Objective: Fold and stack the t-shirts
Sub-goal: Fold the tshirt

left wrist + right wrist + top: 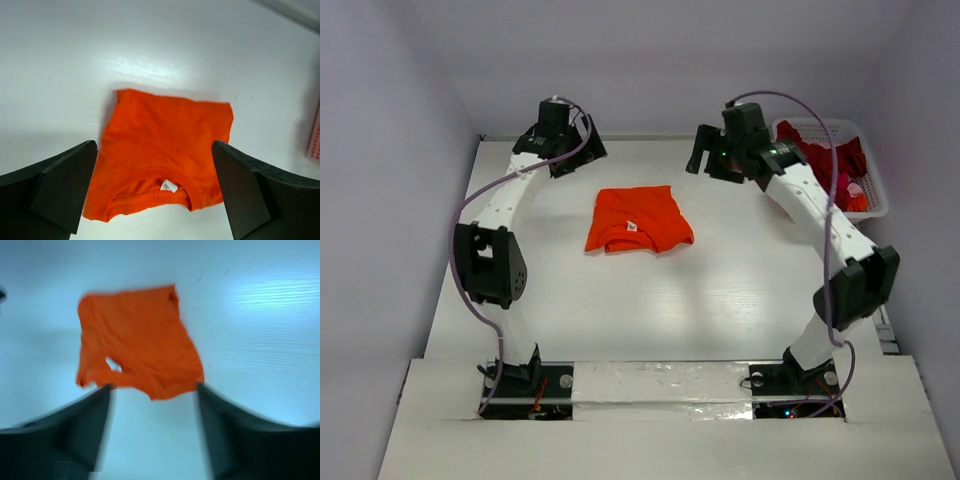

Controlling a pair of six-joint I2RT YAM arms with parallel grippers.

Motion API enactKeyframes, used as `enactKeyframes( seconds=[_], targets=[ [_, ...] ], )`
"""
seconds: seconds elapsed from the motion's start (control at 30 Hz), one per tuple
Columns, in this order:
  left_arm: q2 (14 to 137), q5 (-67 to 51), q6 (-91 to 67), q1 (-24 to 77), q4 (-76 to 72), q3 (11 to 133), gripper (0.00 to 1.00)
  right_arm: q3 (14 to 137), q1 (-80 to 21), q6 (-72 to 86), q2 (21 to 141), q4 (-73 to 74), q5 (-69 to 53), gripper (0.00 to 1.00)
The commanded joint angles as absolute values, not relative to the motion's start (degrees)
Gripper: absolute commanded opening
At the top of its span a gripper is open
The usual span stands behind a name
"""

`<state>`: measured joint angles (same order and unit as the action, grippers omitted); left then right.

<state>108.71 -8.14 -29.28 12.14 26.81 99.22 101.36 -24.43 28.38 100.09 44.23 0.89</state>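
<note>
Left gripper (154,150): fingers wide apart, holding nothing; arm stretched to the far left of the table (620,320), wrist tipped down and inward.

Orange t-shirt (638,220): folded to a compact packet, flat at mid-table, long axis roughly left to right, neck label up. It lies between the two grippers and on the near side of both; neither arm is clearly closer.

Right gripper (153,387): fingers apart, nothing between them; arm raised, wrist turned toward the shirt.

Dark red t-shirts (825,155): heaped unfolded in the basket (873,190) at far right, likely next.
</note>
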Motion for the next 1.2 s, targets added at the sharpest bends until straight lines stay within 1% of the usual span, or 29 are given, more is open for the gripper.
enactKeyframes(
  seconds=[0.0, 0.07, 0.23, 0.27, 0.4, 0.5, 0.53, 0.57, 0.6, 0.63, 0.67, 0.73, 0.77, 0.83, 0.87, 0.9, 0.97, 1.1, 1.13, 1.17],
  targets=[
    [102.75, 3.41, -26.1, 11.43, 27.16, 99.49, 0.99, 99.85, -24.26, 26.9, 92.21, 42.72, 15.44, 0.99],
    [102.05, 5.88, -25.84, 10.9, 26.64, 99.67, 0.99, 98.18, -23.38, 26.46, 88.95, 42.01, 21.95, 1.0],
    [96.35, 8.17, -25.49, 10.9, 23.91, 97.3, 0.99, 98.79, -20.83, 24.44, 87.19, 44.3, 33.73, 1.0],
    [95.2, 8.35, -25.31, 10.9, 22.51, 95.82, 0.99, 98.53, -20.31, 24.0, 86.75, 43.69, 37.32, 1.0],
    [88.35, 7.91, -22.16, 10.9, 17.06, 90.01, 0.99, 96.77, -19.25, 25.04, 83.59, 42.19, 42.88, 1.0],
    [82.98, 13.25, -17.76, 10.9, 14.86, 84.48, 0.99, 94.32, -19.25, 24.26, 82.27, 38.69, 49.47, 1.0],
    [80.18, 16.49, -16.97, 10.9, 14.07, 82.64, 0.99, 90.57, -18.29, 16.86, 81.05, 35.97, 48.44, 1.0],
    [78.68, 17.65, -14.35, 10.9, 11.54, 78.27, 0.99, 87.74, -17.76, 10.61, 80.34, 27.33, 41.29, 1.0],
    [76.92, 18.19, -12.76, 10.9, 9.6, 75.7, 0.99, 85.02, -17.75, 6.02, 79.72, 24.11, 38.79, 1.0],
    [72.99, 17.5, -11.0, 10.9, 7.23, 72.63, 0.99, 82.38, -17.23, 3.54, 79.11, 22.08, 38.41, 1.0],
    [71.12, 16.79, -8.38, 10.9, 2.33, 66.86, 0.99, 77.83, -17.23, 2.3, 78.23, 20.06, 39.1, 1.0],
    [65.6, 16.96, -7.04, 10.9, -3.05, 61.55, 0.99, 74.29, -15.22, 4.12, 77.0, 18.29, 38.59, 1.0],
    [64.09, 17.48, -6.07, 10.9, -7.34, 56.91, 0.99, 69.13, -14.07, 5.0, 73.95, 14.02, 36.15, 1.0],
    [60.14, 18.28, -2.3, 10.9, -12.02, 52.32, 0.99, 62.35, -11.35, 5.97, 69.72, 6.98, 32.02, 1.0],
    [58.99, 17.85, -1.07, 10.9, -17.35, 47.34, 0.99, 58.83, -9.34, 5.37, 65.96, -1.24, 28.95, 1.0],
    [57.93, 17.58, -0.27, 10.38, -19.93, 45.02, 0.99, 53.4, -9.32, 4.84, 64.79, -4.89, 28.39, 1.0],
    [55.29, 18.36, -1.22, 10.37, -27.11, 39.41, 0.99, 51.68, -8.61, 2.3, 63.99, -6.5, 29.17, 1.0],
    [52.82, 18.81, -0.26, 10.37, -35.93, 32.71, 0.99, 48.52, -7.91, 1.14, 63.02, -10.44, 28.13, 1.0],
    [52.91, 19.85, -0.26, 9.76, -37.77, 31.39, 0.99, 45.91, -7.3, 1.06, 62.23, -12.55, 27.52, 1.0],
    [53.08, 20.47, -0.61, 9.06, -40.93, 29.03, 0.99, 44.23, -7.29, 1.23, 61.97, -18.92, 23.86, 1.0]
  ],
)
